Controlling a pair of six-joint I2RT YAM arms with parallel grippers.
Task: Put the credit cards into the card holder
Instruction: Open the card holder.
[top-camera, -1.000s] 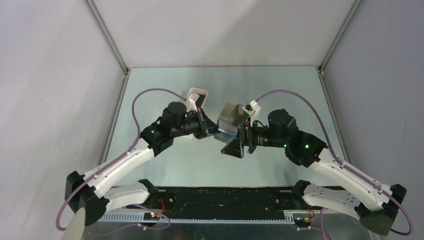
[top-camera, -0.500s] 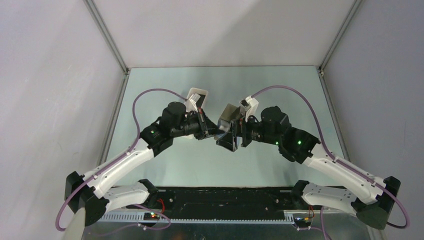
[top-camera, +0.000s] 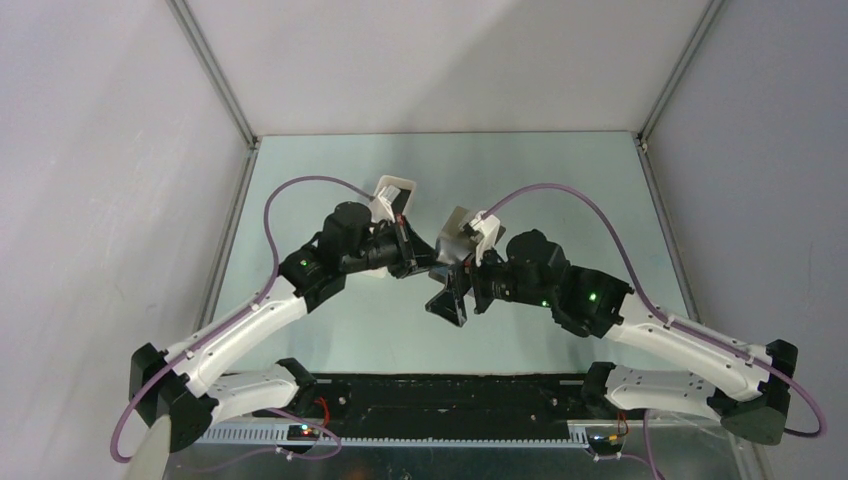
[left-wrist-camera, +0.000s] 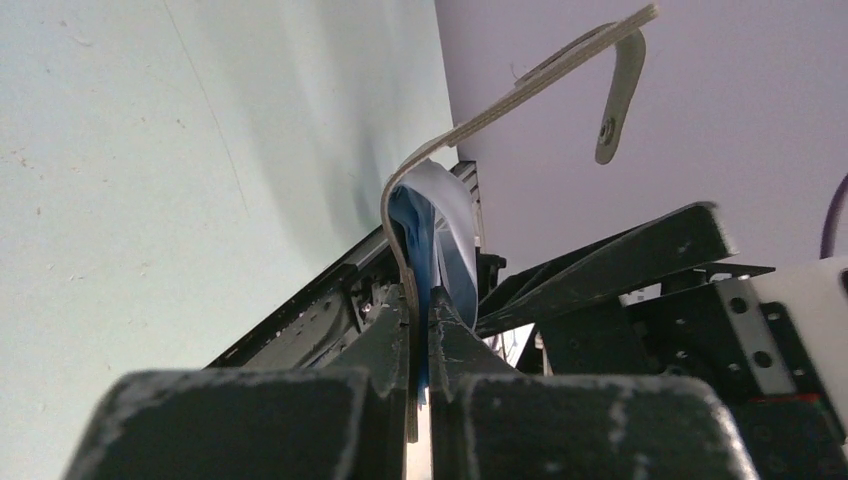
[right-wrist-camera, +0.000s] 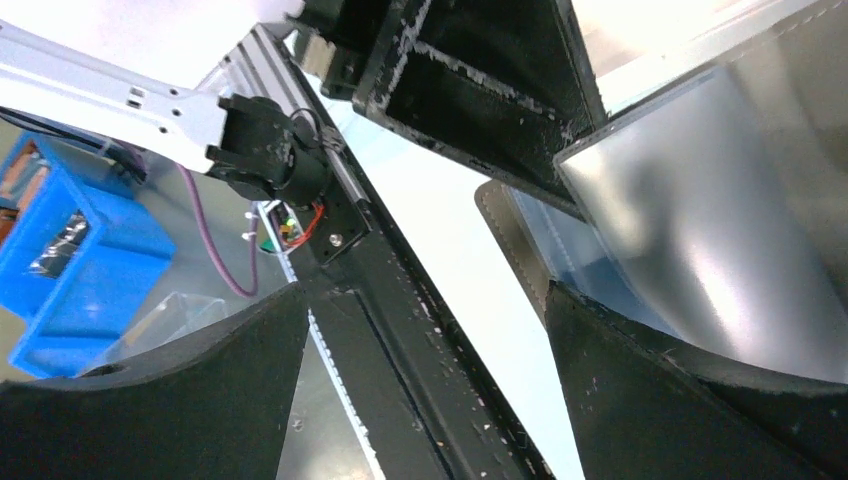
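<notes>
Hanging above the worktop (top-camera: 560, 170), the left pincer (left-wrist-camera: 420, 305) is pinched tight on one edge of the card holder (left-wrist-camera: 440, 200), which is held in the air, spread open, tab curling away. Just right of the card holder, the right pincer (right-wrist-camera: 425, 300) gapes wide, gripping nothing, close beside its shiny inner face.

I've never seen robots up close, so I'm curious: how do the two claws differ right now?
The left claw is shut, pinching the edge of the wallet; the right claw is spread wide and grips nothing. The left claw holds the wallet up off the table; the right claw only faces its open side, with one finger close beside it. Both are black and two-fingered, and they meet over the middle of the table.
</notes>
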